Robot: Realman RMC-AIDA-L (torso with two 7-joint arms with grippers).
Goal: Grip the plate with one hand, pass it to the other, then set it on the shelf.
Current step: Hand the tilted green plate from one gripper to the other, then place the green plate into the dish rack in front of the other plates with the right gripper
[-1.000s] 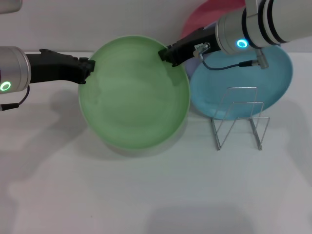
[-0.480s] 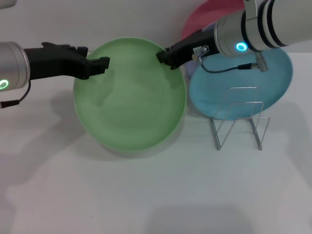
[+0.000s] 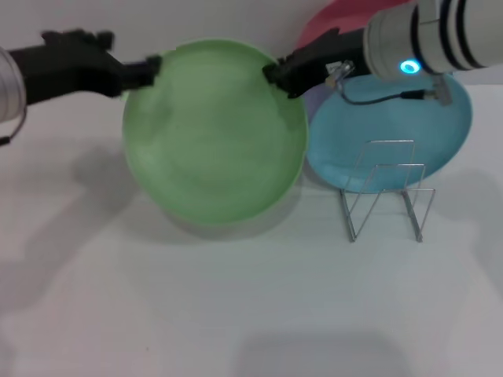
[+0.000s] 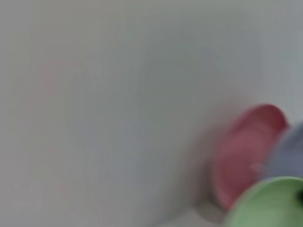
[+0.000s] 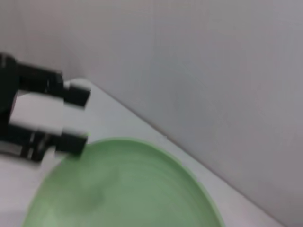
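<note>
The light green plate [image 3: 212, 133] hangs above the table, facing me. My right gripper [image 3: 277, 77], on the white black-banded arm with a blue light, is shut on its upper right rim. My left gripper [image 3: 151, 69], slim and black, is at the plate's upper left rim. The right wrist view shows the left gripper [image 5: 78, 118] with fingers apart, nothing between them, the plate's edge [image 5: 123, 184] just beside the lower finger. The plate's rim also shows in the left wrist view [image 4: 270, 203]. The silver wire shelf [image 3: 385, 188] stands empty on the table to the right.
A turquoise plate [image 3: 440, 126] lies behind the shelf. A pink plate [image 3: 330, 23] and a lavender plate [image 3: 318, 98] lean at the back wall behind my right gripper. The white table [image 3: 236, 298] extends in front.
The plate has risen and shifted slightly right with my right gripper. My left gripper has moved from over the plate's face up to its upper left rim, and the left arm has lifted.
</note>
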